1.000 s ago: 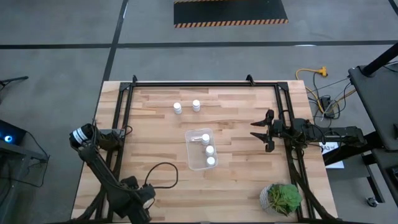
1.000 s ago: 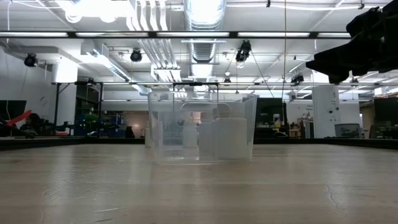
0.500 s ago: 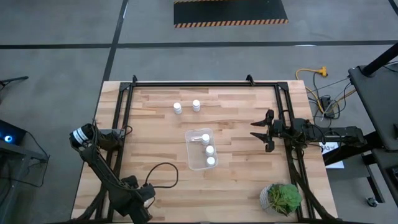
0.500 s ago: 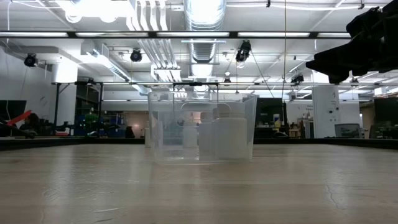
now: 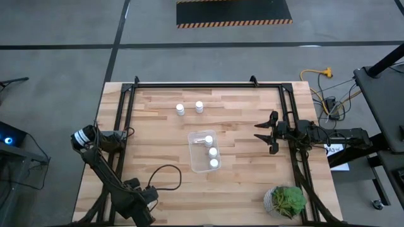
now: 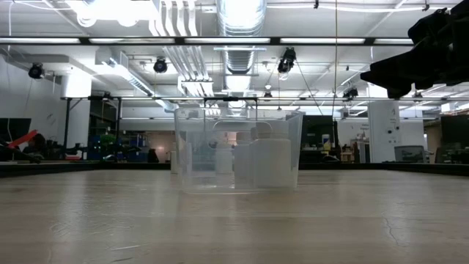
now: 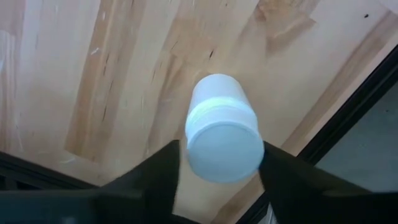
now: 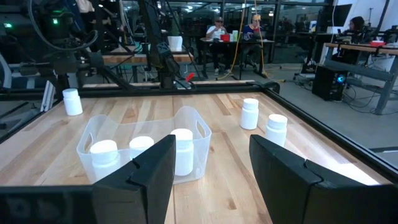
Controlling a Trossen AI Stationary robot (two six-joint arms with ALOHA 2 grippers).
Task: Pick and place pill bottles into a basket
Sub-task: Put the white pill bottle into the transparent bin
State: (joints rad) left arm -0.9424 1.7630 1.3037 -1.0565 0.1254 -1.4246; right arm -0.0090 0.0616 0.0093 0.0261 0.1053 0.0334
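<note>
A clear basket (image 5: 203, 151) sits mid-table with three white pill bottles inside (image 8: 142, 149). Two more pill bottles (image 5: 180, 109) (image 5: 199, 106) stand on their bases near the far edge. Another pill bottle (image 7: 221, 134) stands by the left frame rail, also seen in the right wrist view (image 8: 73, 101). My left gripper (image 7: 221, 149) is above it, shut on it; the arm hides it in the high view. My right gripper (image 5: 259, 131) hovers open to the right of the basket, with nothing between its fingers (image 8: 211, 155). My left gripper pinches the pill bottle at its cap end (image 7: 252, 146), one finger (image 7: 165, 165) on each side. The fingers come from above, pointing down along the upright bottle. Its base is hidden behind its own body here; the right wrist view shows it on the table.
A black frame (image 5: 208, 84) runs round the table's far, left and right sides. A green potted plant (image 5: 285, 200) stands at the near right corner. A dark cable (image 5: 165, 176) loops on the near left. People sit in the room beyond (image 8: 217, 28).
</note>
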